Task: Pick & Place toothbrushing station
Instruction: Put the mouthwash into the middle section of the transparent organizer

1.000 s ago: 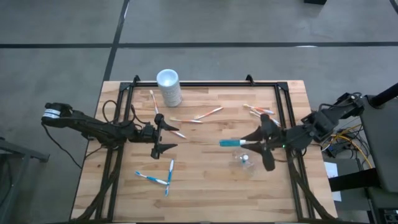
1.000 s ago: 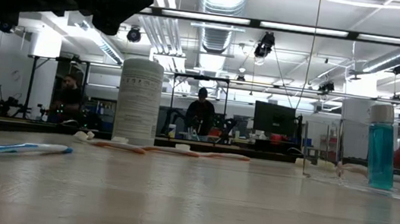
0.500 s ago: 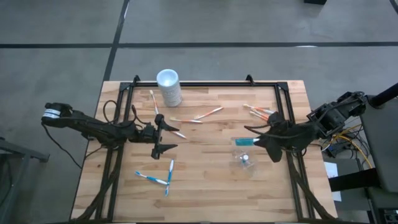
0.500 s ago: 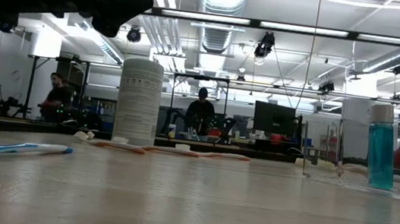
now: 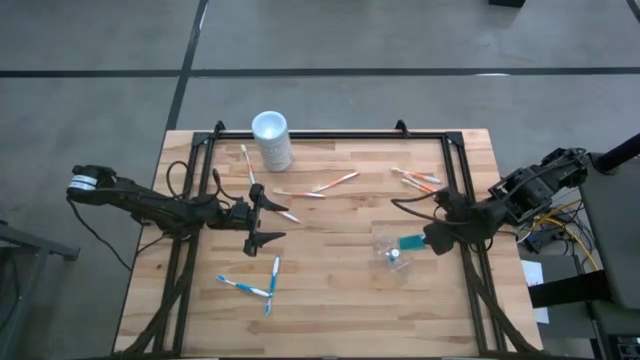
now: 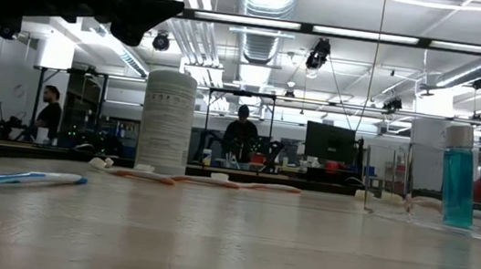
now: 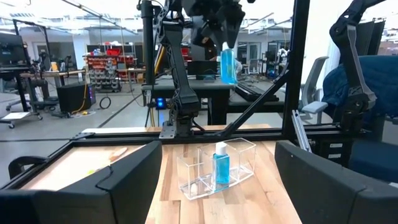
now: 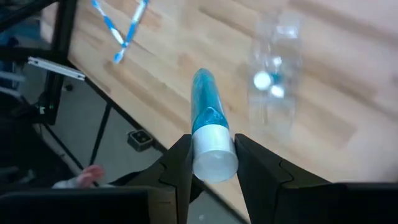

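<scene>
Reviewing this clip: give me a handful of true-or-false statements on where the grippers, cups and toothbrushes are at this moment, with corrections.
1. The right gripper is shut on a blue tube with a white cap. True.
2. The clear plastic holder already has a blue tube standing in it. True; the left wrist view shows it upright in one compartment.
3. The tall white cup lies on its side. False: it stands upright near the table's far edge.
4. The left gripper holds a toothbrush. False: it is open and empty, at the table's middle left.
5. Two blue-and-white toothbrushes lie near the table's front edge. True.
</scene>
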`<act>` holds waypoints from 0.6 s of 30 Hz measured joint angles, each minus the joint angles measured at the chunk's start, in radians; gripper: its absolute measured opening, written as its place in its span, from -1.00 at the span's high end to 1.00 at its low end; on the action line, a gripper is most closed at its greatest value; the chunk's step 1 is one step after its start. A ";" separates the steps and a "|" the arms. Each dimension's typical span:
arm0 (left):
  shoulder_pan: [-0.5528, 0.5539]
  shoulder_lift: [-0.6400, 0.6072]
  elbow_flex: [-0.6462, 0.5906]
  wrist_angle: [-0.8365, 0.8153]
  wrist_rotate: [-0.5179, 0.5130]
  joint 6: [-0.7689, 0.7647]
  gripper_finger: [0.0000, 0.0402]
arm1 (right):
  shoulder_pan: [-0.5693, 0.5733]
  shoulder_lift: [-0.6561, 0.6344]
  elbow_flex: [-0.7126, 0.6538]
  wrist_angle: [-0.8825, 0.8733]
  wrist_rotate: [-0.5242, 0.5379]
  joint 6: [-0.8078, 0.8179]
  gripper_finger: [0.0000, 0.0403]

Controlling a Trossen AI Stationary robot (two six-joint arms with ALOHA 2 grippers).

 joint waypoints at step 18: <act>0.000 0.000 0.000 -0.001 0.000 0.000 -0.59 | -0.095 0.115 -0.008 -0.078 -0.159 0.082 0.50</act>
